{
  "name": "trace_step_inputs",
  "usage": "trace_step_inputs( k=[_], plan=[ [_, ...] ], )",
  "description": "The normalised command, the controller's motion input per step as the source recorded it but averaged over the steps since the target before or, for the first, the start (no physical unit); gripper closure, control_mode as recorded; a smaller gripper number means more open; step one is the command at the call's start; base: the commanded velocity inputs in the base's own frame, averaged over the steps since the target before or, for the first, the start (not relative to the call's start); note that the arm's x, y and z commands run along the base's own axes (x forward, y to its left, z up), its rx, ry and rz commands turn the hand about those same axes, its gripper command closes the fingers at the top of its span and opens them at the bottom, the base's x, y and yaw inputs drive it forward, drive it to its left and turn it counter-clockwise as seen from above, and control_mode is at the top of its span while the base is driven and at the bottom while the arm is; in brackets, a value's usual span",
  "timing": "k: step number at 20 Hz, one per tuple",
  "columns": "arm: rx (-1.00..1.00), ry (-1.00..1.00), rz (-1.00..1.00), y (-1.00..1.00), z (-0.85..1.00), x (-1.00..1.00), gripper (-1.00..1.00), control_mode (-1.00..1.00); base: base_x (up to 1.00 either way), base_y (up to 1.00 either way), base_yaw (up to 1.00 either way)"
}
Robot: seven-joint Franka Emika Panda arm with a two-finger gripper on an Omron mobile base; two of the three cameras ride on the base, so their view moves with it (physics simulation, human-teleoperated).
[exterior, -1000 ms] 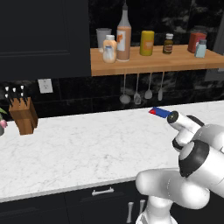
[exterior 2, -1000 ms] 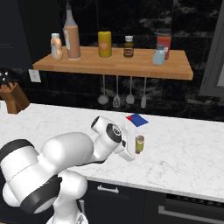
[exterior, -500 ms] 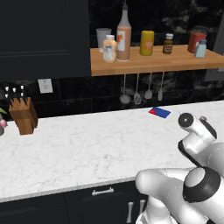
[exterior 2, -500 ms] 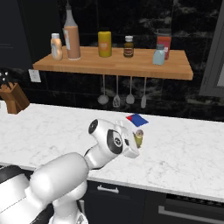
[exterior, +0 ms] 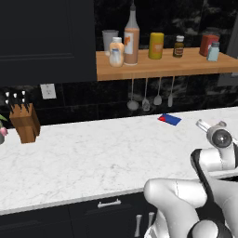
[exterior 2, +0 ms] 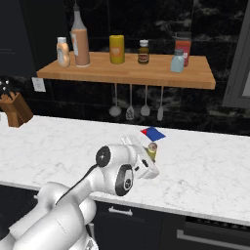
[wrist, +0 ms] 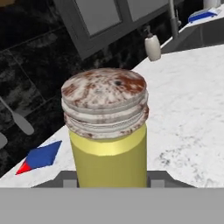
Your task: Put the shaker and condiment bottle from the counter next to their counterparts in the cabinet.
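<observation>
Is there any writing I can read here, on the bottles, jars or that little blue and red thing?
No text can be read.
Tall condiment bottle: pale label, blurred.
Small dark brown bottle: label too small.
Red jar: nothing legible.
Shaker: no lettering.
Blue and red card: no lettering visible.

Even rendered light, soft shadows, slight blur

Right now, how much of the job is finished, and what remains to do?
Done: the condiment bottle already stands on the cabinet shelf beside the squat orange-and-white bottle. In hand: the gripper is shut on the shaker, low above the counter. Left: lift the shaker up and set it next to the pale blue shaker at the shelf's right end.
</observation>
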Motion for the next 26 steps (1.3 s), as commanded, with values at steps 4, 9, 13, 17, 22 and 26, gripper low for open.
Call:
trace_step_inputs(
  k=[4, 9, 13, 17, 22, 26],
  plan=[
    [0.0, -0.02, 0.26, 0.0, 0.6, -0.24, 1.0, -1.0, 0.0, 0.0, 0.0],
    [0.0, -0.03, 0.25, 0.0, 0.69, -0.15, 1.0, -1.0, 0.0, 0.0, 0.0],
    [0.0, -0.05, 0.23, 0.0, 0.75, -0.16, 1.0, -1.0, 0.0, 0.0, 0.0],
    [-0.01, -0.02, 0.2, 0.0, 0.67, -0.27, 1.0, -1.0, 0.0, 0.0, 0.0],
    [-0.09, -0.05, 0.13, 0.0, 0.64, -0.39, 1.0, -1.0, 0.0, 0.0, 0.0],
    [-0.18, -0.11, 0.09, 0.0, 0.6, -0.38, 1.0, -1.0, 0.0, 0.0, 0.0]
  ],
)
